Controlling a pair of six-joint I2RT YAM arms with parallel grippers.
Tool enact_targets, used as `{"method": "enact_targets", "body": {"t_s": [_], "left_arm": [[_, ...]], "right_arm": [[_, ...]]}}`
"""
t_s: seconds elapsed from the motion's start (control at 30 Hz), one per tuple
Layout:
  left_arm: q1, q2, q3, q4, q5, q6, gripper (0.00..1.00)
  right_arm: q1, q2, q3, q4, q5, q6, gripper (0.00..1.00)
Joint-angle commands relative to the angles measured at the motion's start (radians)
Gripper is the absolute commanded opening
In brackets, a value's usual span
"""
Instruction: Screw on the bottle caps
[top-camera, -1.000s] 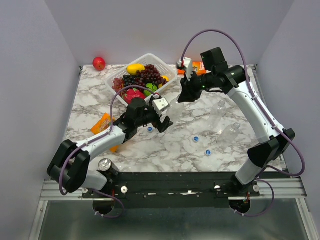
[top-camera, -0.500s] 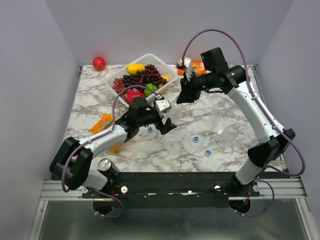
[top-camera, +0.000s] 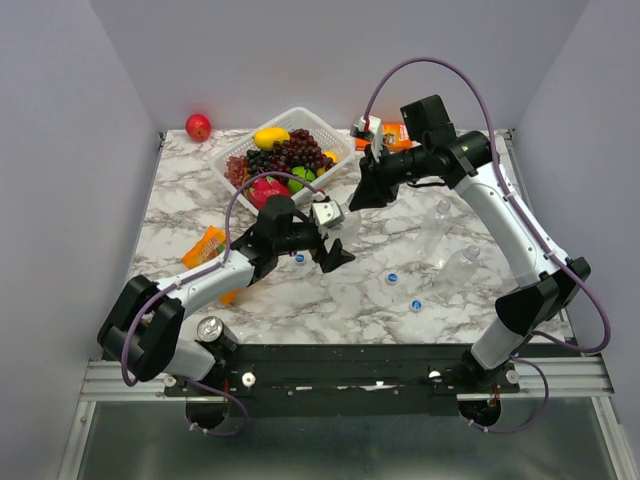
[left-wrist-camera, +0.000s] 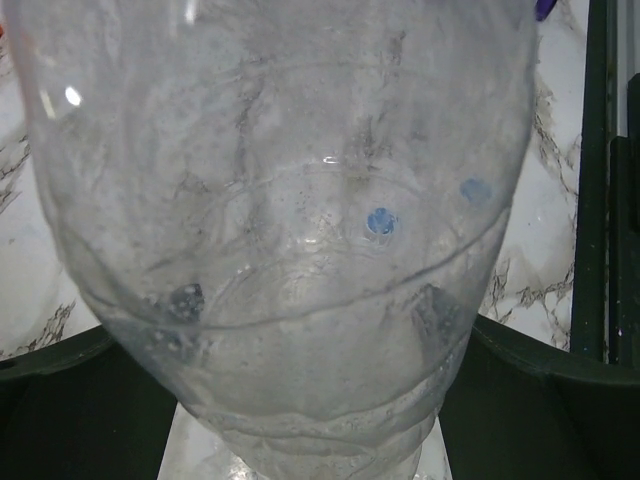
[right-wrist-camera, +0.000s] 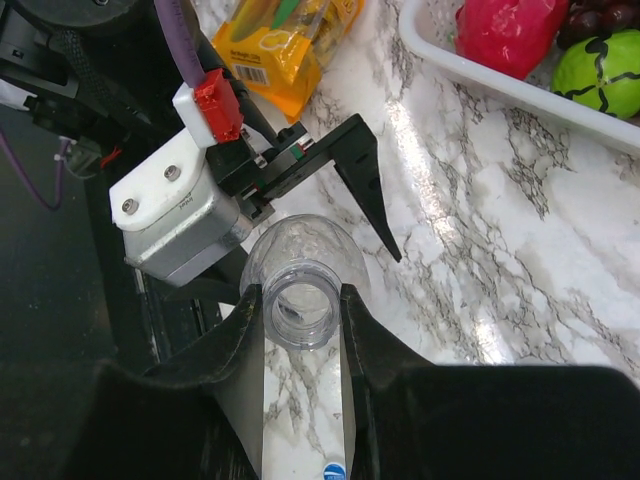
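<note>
My right gripper is shut on the open neck of a clear bottle and holds it upright; the right wrist view shows both fingers clamped on the neck. My left gripper is open with its jaws on either side of this bottle's lower body, which fills the left wrist view. Two other bottles stand on the table at the right. Three blue caps lie loose on the marble; one shows in the right wrist view.
A white basket of fruit stands at the back. A red apple is at the back left, an orange packet left of the left arm, and a silver can by the near edge.
My left gripper has swung right and closer to the bottle, its jaws now around the body. My right gripper has shifted slightly left with the bottle.
</note>
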Motion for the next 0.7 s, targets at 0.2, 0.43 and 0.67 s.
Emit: {"method": "enact_targets", "body": {"t_s": [0.2,0.43,0.67], "left_arm": [[-0.003,-0.060,-0.049,0.031,-0.065,-0.013,0.82],[0.013,-0.099,-0.076,0.057,-0.139,-0.062,0.62],[0.095,-0.178,-0.067,-0.041,-0.146,-0.096,0.46]], "right_arm": [[0.006,-0.025,0.027,-0.026,-0.016,-0.001,0.06],[0.006,-0.038,0.056,-0.035,0.043,-0.013,0.57],[-0.013,-0.076,0.127,-0.026,0.155,-0.054,0.82]]}}
